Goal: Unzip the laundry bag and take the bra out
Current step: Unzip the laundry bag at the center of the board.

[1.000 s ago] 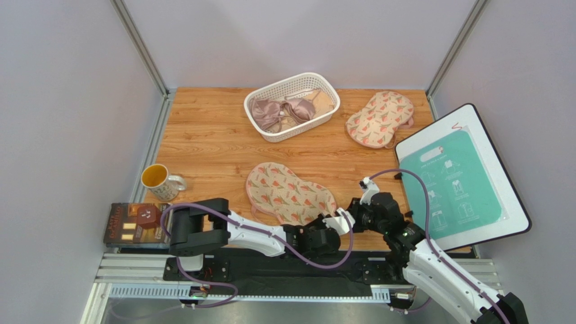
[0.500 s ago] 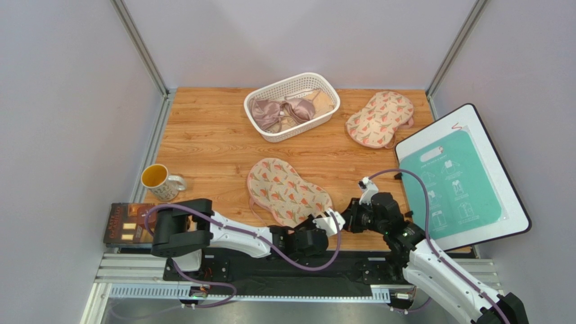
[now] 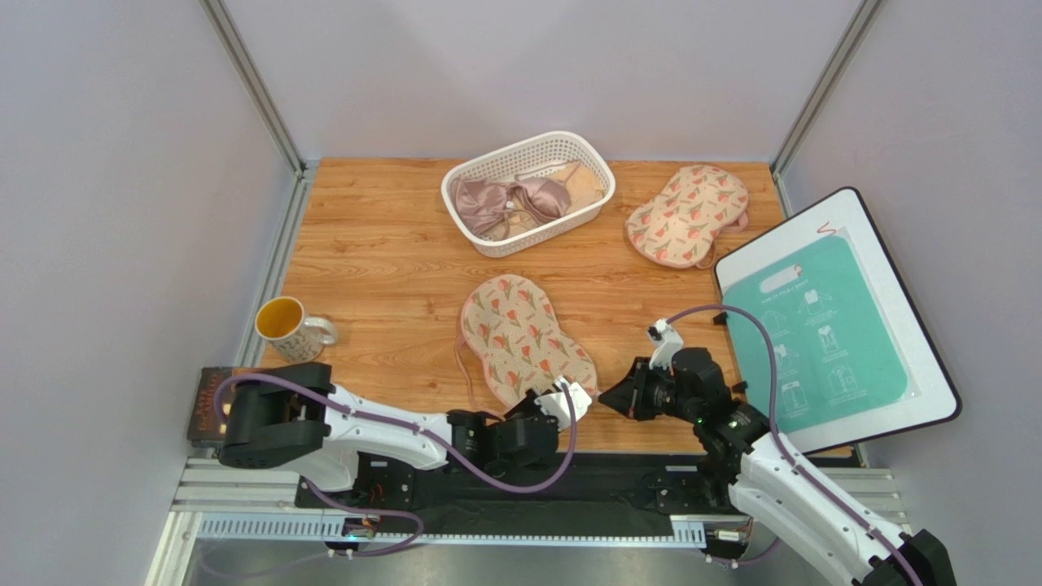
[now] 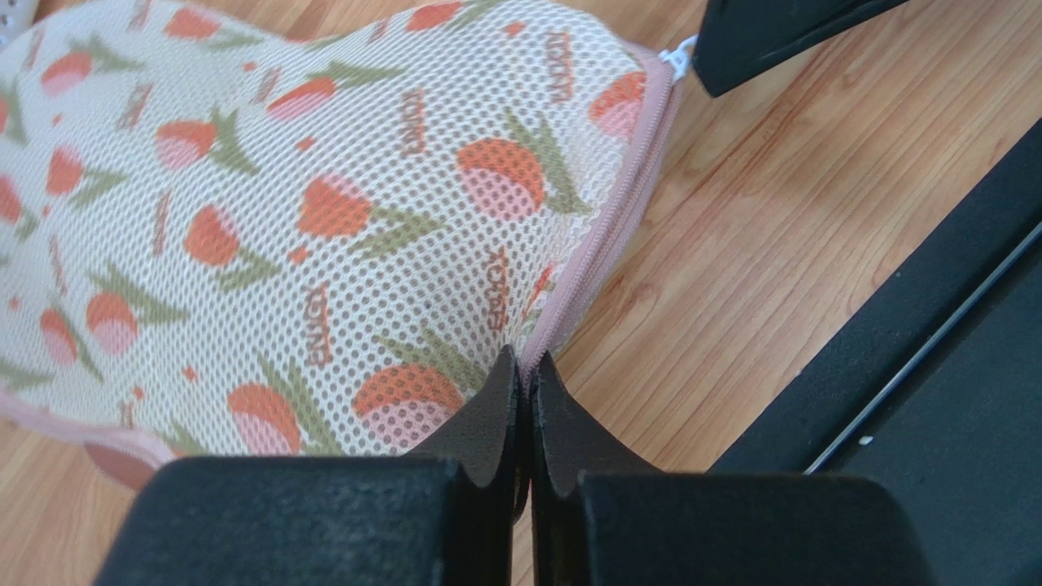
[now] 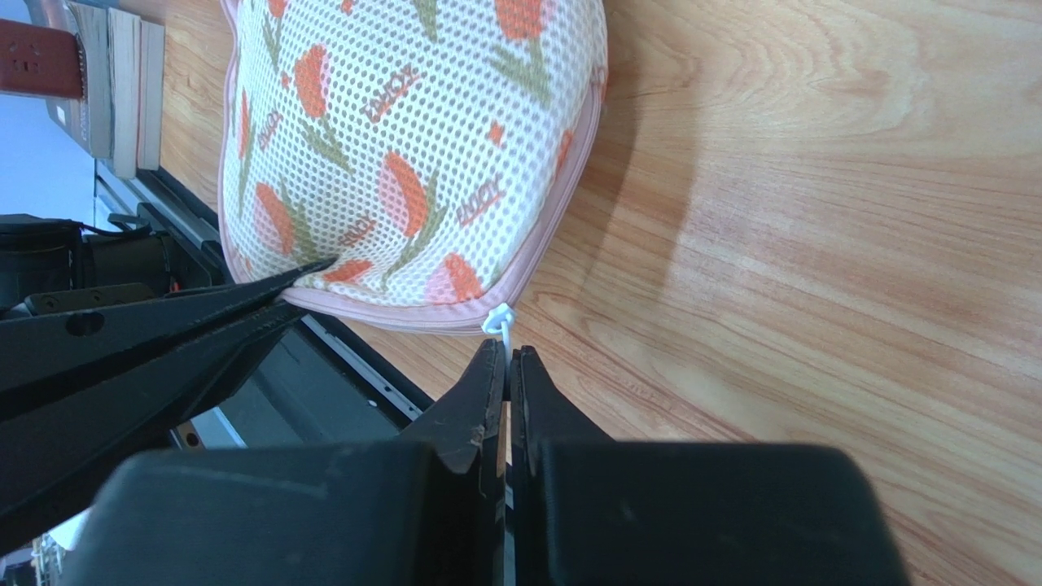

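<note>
The flowered laundry bag [image 3: 527, 336] lies flat on the wooden table, near the front edge. It also shows in the left wrist view [image 4: 306, 208] and the right wrist view [image 5: 416, 147]. My left gripper [image 3: 563, 401] [image 4: 524, 366] is shut on the bag's pink zip edging at its near end. My right gripper [image 3: 608, 396] [image 5: 505, 354] is shut on the white zip pull [image 5: 498, 321] at the same end, just right of the left gripper. The bag's edging looks closed. The mustard-yellow bra is hidden.
A white basket [image 3: 575, 147] with a mauve satin bra [image 3: 502, 202] stands at the back. A second flowered bag [image 3: 687, 215] lies back right. A green-faced board [image 3: 832, 324] is at the right. A yellow mug [image 3: 289, 327] and a book [image 3: 232, 403] are front left.
My left arm has drawn back to the left with the bag's edge. The bag has swung round to stand more upright. My right gripper has stayed near the same spot.
</note>
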`<state>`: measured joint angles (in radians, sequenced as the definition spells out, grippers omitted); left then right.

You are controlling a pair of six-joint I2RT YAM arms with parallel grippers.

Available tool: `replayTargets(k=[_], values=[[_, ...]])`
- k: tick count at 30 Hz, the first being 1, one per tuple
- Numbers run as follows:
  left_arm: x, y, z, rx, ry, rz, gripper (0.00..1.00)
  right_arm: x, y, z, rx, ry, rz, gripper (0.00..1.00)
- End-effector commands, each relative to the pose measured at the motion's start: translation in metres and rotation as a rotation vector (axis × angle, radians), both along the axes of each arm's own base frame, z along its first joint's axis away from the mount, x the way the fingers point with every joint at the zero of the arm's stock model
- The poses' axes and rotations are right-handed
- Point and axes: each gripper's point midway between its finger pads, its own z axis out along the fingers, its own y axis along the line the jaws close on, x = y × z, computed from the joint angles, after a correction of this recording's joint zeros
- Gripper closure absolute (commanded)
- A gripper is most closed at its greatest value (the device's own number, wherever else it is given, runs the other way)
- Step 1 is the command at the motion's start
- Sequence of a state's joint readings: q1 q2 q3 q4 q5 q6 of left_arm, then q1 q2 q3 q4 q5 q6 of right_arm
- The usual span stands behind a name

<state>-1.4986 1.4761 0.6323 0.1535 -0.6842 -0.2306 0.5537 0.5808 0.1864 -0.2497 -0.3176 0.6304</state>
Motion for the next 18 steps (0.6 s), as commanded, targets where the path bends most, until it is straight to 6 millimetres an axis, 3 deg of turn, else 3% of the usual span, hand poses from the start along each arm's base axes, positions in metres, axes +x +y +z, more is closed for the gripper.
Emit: replayTargets(k=[1,9,18], values=[[0.014,0.049,-0.007,0.089,-0.044,0.132,1.00,0.010,-0.009,0.002,-0.040,-0.024,-0.054,1.00],[0.014,0.082,-0.013,0.118,-0.035,0.198,1.00,0.009,-0.009,0.002,-0.041,-0.023,-0.055,1.00],[0.017,0.109,0.000,0.104,-0.043,0.288,1.00,0.009,-0.009,0.002,-0.040,-0.027,-0.055,1.00]])
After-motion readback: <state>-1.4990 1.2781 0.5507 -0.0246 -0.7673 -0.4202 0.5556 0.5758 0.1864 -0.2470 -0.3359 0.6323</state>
